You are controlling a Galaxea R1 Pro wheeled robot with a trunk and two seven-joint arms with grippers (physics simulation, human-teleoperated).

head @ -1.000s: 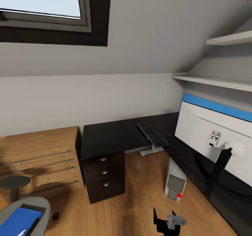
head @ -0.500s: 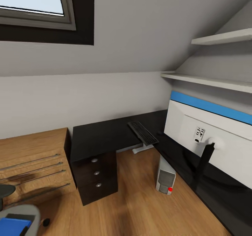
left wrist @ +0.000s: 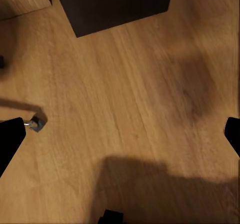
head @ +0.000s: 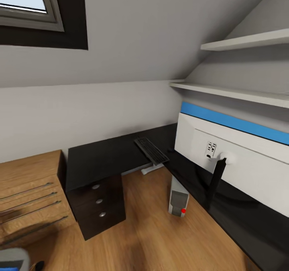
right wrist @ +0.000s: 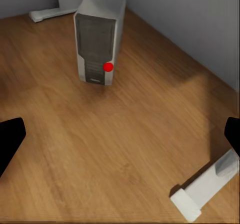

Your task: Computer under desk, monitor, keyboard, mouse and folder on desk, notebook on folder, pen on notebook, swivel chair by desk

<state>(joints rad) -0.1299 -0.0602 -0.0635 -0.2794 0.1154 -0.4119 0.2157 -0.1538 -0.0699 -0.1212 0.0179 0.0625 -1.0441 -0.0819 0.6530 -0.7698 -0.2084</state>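
Head view: a black L-shaped desk (head: 108,158) fills a corner under a sloped ceiling. A dark keyboard (head: 151,150) lies on the desk near its inner corner, its long axis running from the back wall toward the room. Just beside it, farther along the desk's right wing, stands a large white monitor (head: 237,166), seen from behind, with a blue strip along its top edge and a black stand. The grey computer (head: 177,197) tower stands upright on the wooden floor (head: 148,230), at the desk's inner edge, its front with a red button facing into the room. A wooden dresser (head: 28,194) sits against the desk's drawer end. A sliver of grey swivel chair (head: 14,259) shows in front of the dresser, on the room side.

Left wrist view: bare floor and the dark base of the desk's drawer unit (left wrist: 115,7). The left gripper (left wrist: 120,134) has its 2 fingertips spread wide apart, holding nothing.

Right wrist view: the computer stands upright, red button facing the camera, with a white desk foot (right wrist: 207,186) nearby. The right gripper (right wrist: 120,136) is likewise spread wide and empty.

Judging from this, the robot is on its way between things, turning away from the chair and toward the desk and the computer tower.
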